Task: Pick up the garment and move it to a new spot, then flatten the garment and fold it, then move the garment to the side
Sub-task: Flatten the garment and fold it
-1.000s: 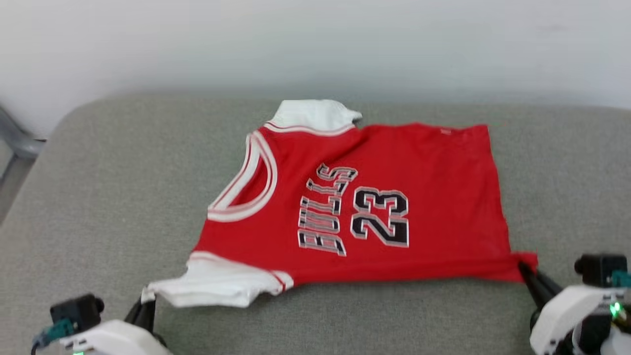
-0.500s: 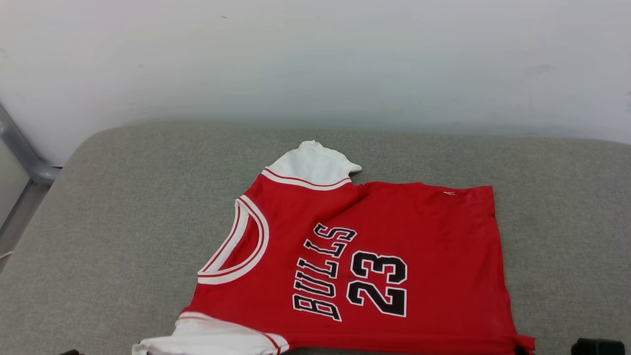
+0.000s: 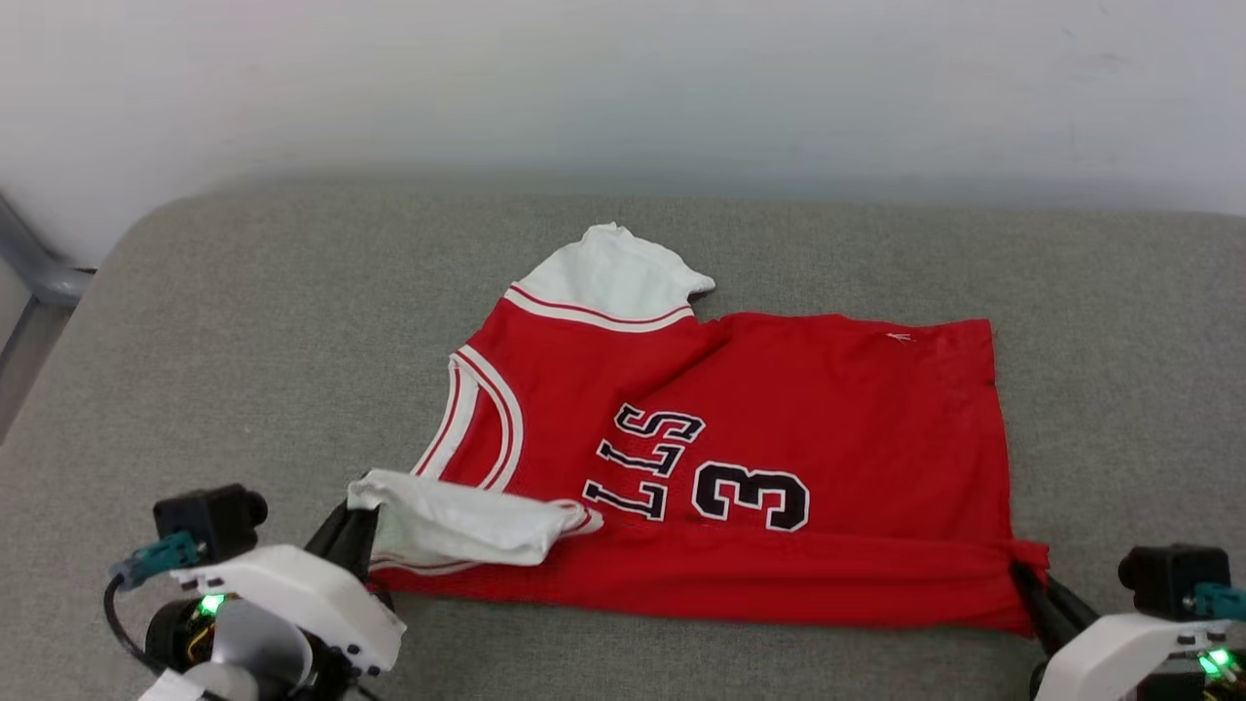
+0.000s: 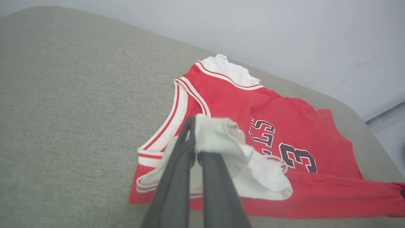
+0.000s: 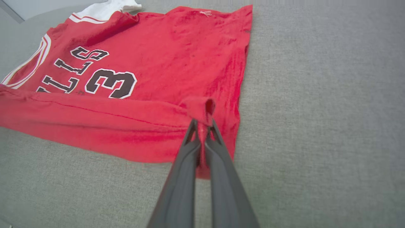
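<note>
Item: one garment [image 3: 779, 389], a red jersey, lying mid-way on the grey cushion [image 3: 195, 341], collar toward 9 o'clock.
Near edge doubled over toward 12 o'clock; judged a lengthwise fold in hand.
Grippers, two. Left gripper [image 3: 352, 531]: fingers closed on the near sleeve [image 3: 458, 521], at 7 o'clock. Right gripper [image 3: 1027, 584]: fingers pinching the hem corner [image 3: 1032, 560], at 4 o'clock. They are paired so the edge lifts level.
Sleeves, two; far sleeve [image 3: 613, 273] lies free.

The garment [image 3: 857, 419], near edge folded over, gripped by left hand [image 3: 355, 518] and right hand [image 3: 1022, 576]
</note>
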